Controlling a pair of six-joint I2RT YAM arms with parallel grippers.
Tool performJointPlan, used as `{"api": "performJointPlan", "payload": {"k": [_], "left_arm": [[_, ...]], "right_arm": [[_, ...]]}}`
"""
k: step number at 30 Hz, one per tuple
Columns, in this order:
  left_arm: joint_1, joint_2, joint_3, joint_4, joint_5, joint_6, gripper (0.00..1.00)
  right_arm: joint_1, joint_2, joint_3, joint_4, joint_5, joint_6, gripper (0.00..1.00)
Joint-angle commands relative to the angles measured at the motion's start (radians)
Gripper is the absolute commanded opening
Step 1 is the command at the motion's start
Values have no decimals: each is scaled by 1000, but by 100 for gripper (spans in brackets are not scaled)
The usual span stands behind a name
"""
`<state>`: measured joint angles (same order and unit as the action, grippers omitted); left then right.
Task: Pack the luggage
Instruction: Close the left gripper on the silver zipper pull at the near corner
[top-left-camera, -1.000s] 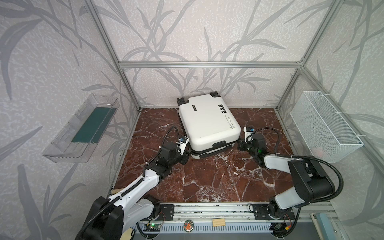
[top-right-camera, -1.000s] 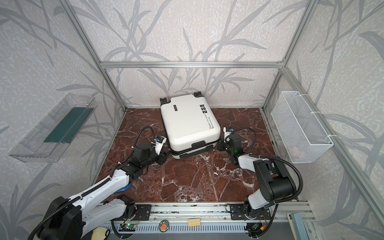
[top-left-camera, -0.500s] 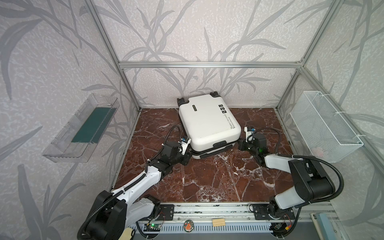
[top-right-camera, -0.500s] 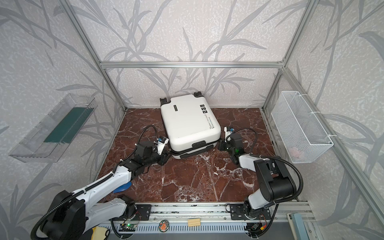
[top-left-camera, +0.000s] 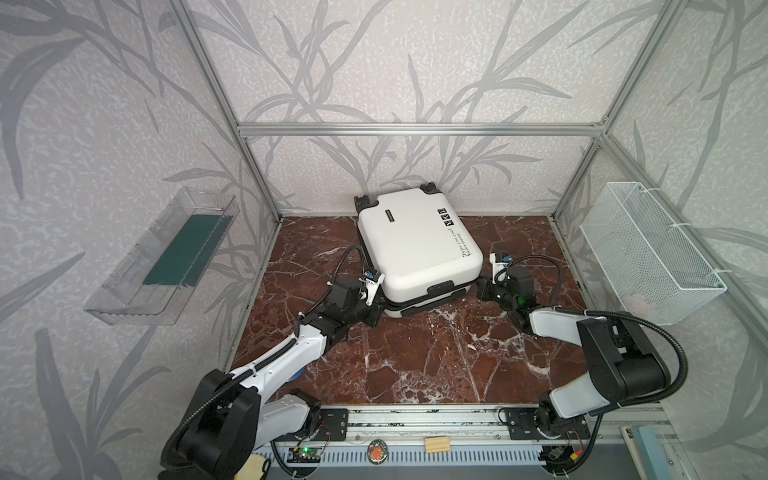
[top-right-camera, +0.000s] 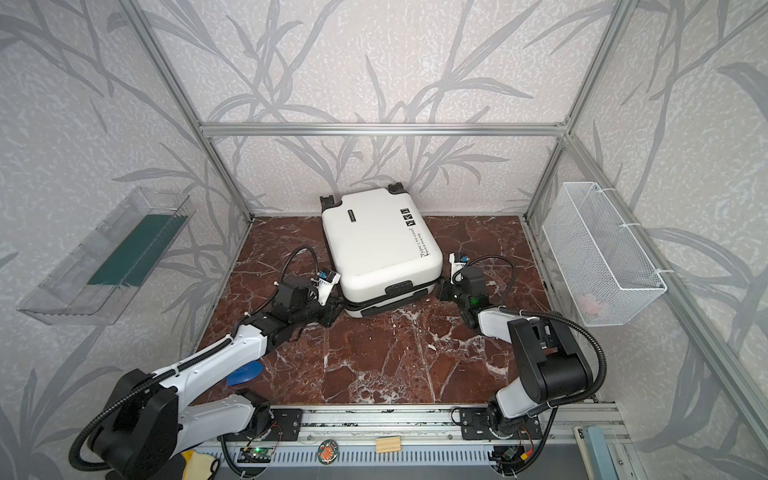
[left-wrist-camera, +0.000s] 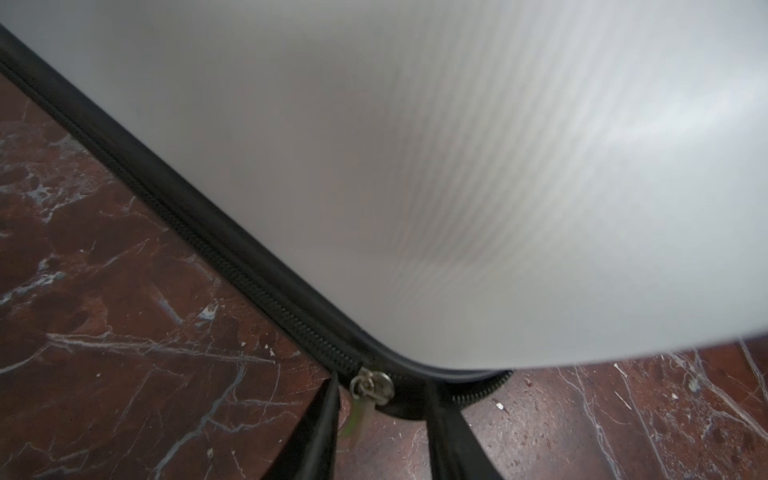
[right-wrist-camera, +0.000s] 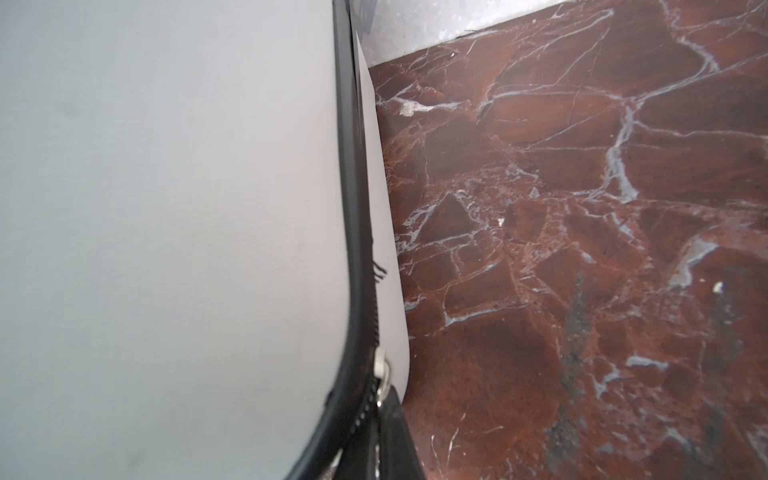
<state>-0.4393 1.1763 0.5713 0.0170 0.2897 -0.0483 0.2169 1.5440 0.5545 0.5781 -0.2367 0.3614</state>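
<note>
The white luggage (top-left-camera: 415, 245) (top-right-camera: 378, 245) lies flat at the back middle of the marble table, lid down. Its black zipper seam (left-wrist-camera: 232, 266) is joined along both sides and parted along the front. My left gripper (top-left-camera: 376, 309) (left-wrist-camera: 382, 399) is at the front left corner, open. A metal zipper pull (left-wrist-camera: 372, 386) with a greenish tab hangs between its fingers (left-wrist-camera: 324, 428), close to one of them. My right gripper (top-left-camera: 480, 289) (right-wrist-camera: 380, 415) is at the front right corner, shut on the other zipper pull (right-wrist-camera: 382, 374).
A clear wall tray (top-left-camera: 166, 257) holding something dark green hangs on the left wall. A white wire basket (top-left-camera: 648, 253) hangs on the right wall. Aluminium posts frame the cell. A blue disc (top-right-camera: 245, 372) lies under the left arm, and a wooden block (top-left-camera: 437, 444) sits on the front rail.
My left gripper has slid in to the luggage's front left corner and its jaws have narrowed around the zipper pull. The right gripper has stayed at the right corner.
</note>
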Motion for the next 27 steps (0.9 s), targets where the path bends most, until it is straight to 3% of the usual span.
{"api": "performJointPlan", "payload": {"k": [1, 13, 27], "left_arm": [[-7, -4, -44, 19, 26, -38, 42], [-7, -65, -99, 57, -16, -36, 46], [-7, -69, -89, 83, -48, -25, 25]], "right_arm": [[-14, 9, 13, 9, 24, 14, 0], [-14, 19, 13, 17, 16, 18, 0], [-14, 20, 10, 18, 10, 19, 0]]}}
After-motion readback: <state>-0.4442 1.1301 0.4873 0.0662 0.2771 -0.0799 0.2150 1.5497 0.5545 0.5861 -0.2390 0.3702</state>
